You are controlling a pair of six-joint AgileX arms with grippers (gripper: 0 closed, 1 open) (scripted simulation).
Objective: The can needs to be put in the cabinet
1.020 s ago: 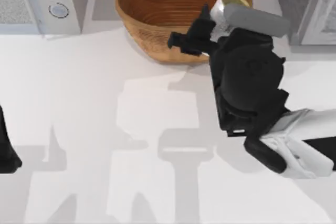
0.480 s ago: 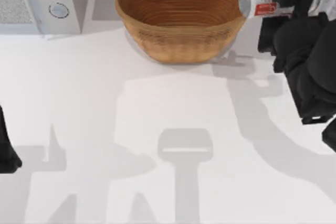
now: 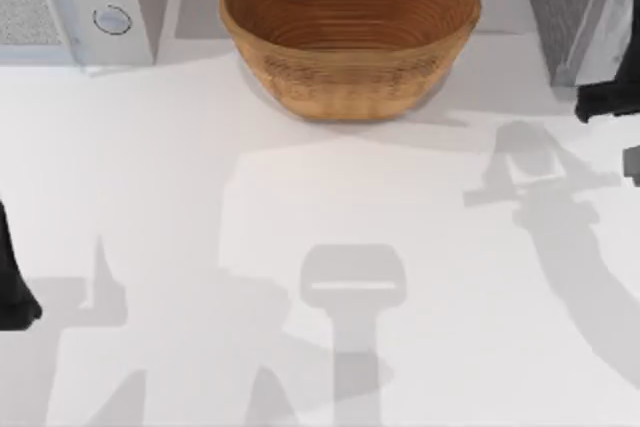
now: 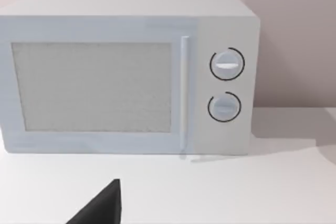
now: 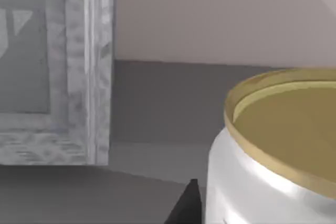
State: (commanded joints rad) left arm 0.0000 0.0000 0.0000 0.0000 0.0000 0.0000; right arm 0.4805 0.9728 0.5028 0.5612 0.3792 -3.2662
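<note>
Item 1. Left arm (image 3: 12,287): a black mass at the table's left edge, near side, mostly cut off by the frame. It is parked and low. In the left wrist view, one dark wedge of the left gripper (image 4: 100,209) rises from the lower border. Whether this claw is released or clenched cannot be told.

Item 2. White tabletop (image 3: 180,197): flat, crossed by grey shadows of both arms.

Item 3. Right arm (image 3: 610,99): black links at the right edge, far half of the table, just beside the cabinet front. Most of it lies outside the frame, so its pose is hard to make out.

Item 4. Right gripper (image 5: 190,208): one dark tip shows against the can's side, and the rest is hidden. The claw is clenched around the drink can.

Item 5. Small silver-white drink can (image 5: 247,182) with a dull gold round top: held off the table, close before the right wrist camera, to the right of the cabinet's framed door in that view. Its lower body and far side are cut off.

Item 6. Round brown woven basket (image 3: 350,97): far centre.

Item 7. White microwave oven (image 4: 126,72) with two round dials: far left corner, facing the left wrist camera.

Item 8. Grey textured cabinet (image 3: 560,7) with a pale framed door (image 5: 79,77): far right corner, partly cut off.
</note>
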